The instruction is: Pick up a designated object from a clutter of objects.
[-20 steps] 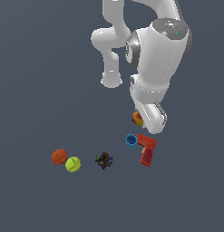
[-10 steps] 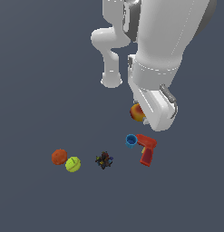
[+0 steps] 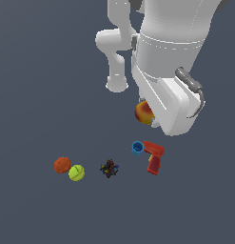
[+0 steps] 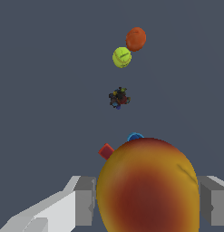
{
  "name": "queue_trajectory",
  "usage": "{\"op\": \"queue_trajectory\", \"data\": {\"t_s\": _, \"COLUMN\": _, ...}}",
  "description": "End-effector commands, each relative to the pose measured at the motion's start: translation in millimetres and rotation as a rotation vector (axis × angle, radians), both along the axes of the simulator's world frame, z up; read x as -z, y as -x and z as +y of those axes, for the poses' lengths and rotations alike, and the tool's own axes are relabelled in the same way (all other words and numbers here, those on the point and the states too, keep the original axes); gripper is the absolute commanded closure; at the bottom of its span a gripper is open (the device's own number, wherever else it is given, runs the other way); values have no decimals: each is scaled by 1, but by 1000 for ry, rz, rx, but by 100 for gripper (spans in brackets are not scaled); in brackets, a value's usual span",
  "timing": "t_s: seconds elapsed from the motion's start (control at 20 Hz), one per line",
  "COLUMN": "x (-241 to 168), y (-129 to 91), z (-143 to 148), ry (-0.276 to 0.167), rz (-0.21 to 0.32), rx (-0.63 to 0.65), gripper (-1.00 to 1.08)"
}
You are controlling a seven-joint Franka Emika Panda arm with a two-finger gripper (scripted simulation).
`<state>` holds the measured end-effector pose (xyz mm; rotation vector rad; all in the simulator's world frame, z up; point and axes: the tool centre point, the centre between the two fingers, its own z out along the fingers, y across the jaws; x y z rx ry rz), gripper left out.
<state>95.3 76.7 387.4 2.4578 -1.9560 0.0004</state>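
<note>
Claw (image 4: 147, 199) around the roundish yellow-orange piece with a red centre (image 4: 147, 188)

Its two grey fingers (image 4: 84, 199) flank the piece on either side, apparently touching; the piece sits above the small blue cup (image 3: 137, 147).

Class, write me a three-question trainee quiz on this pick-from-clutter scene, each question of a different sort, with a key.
1. True or false: the yellow-orange piece sits between the gripper fingers.
2. Which lies nearest the blue cup? A) orange ball B) red drill-shaped toy C) yellow-green ball
3. What lies between the yellow-green ball and the blue cup?

Key: 1 true; 2 B; 3 dark multicoloured lump.
</note>
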Motion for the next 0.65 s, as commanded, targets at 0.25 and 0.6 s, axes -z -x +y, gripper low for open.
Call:
{"op": "queue_trajectory", "data": {"t_s": 0.25, "x": -21, "y": -12, "z": -5, "ry": 0, "rz": 0, "rx": -1, "gripper": 108}}
{"op": "queue_trajectory", "data": {"t_s": 0.6, "x": -26, "y": -15, "z": -6, "ry": 0, "rz": 0, "rx": -1, "gripper": 108}}
